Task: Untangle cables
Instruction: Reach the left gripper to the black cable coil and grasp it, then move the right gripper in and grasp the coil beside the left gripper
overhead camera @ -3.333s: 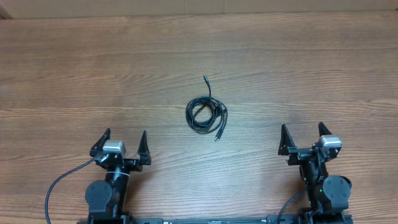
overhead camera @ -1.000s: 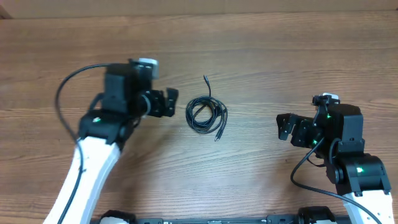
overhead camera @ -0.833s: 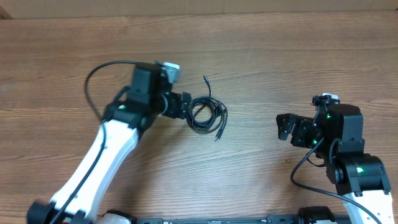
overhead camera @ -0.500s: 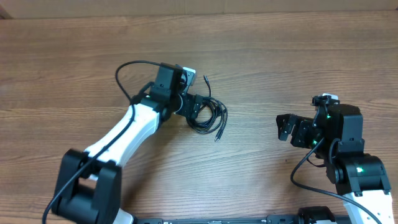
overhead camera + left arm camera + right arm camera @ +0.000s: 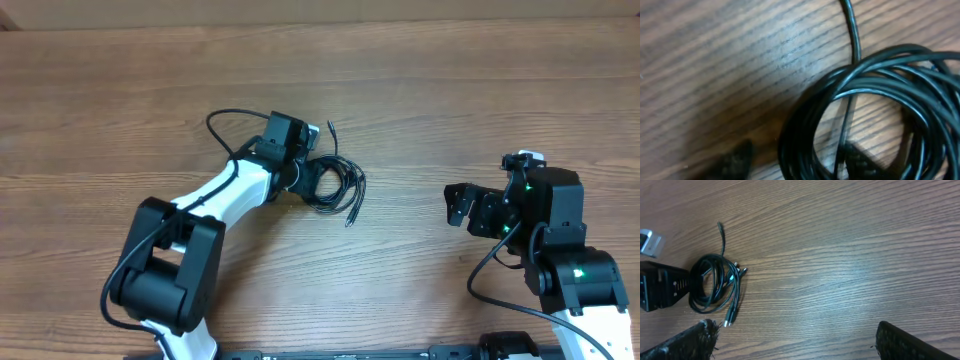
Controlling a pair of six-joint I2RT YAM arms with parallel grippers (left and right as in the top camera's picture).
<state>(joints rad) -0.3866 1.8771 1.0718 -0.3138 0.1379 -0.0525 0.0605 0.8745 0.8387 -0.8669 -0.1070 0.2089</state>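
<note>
The cables (image 5: 357, 186) lie as one thin black coil at the table's middle, with one tail end pointing away (image 5: 331, 130) and plug tips toward the near side (image 5: 349, 218). My left gripper (image 5: 312, 178) is down on the coil's left edge. In the left wrist view the cables (image 5: 875, 75) fill the right half of the frame, and the left gripper (image 5: 799, 162) straddles the coil's strands, half closed, with a gap still showing beside one finger. My right gripper (image 5: 458, 205) hovers open well to the right. From the right wrist the cables (image 5: 733, 280) show at the far left, and nothing lies between the right gripper (image 5: 795, 340) fingers.
The wooden table (image 5: 480, 90) runs to a pale wall strip at the far edge. The left arm's thicker black cord (image 5: 225, 125) loops above the table behind its wrist. The left wrist housing (image 5: 660, 285) sits beside the coil.
The left arm has swung right and down onto the coil's left edge, and its jaws have narrowed around the strands. The right arm has turned its gripper to point left.
</note>
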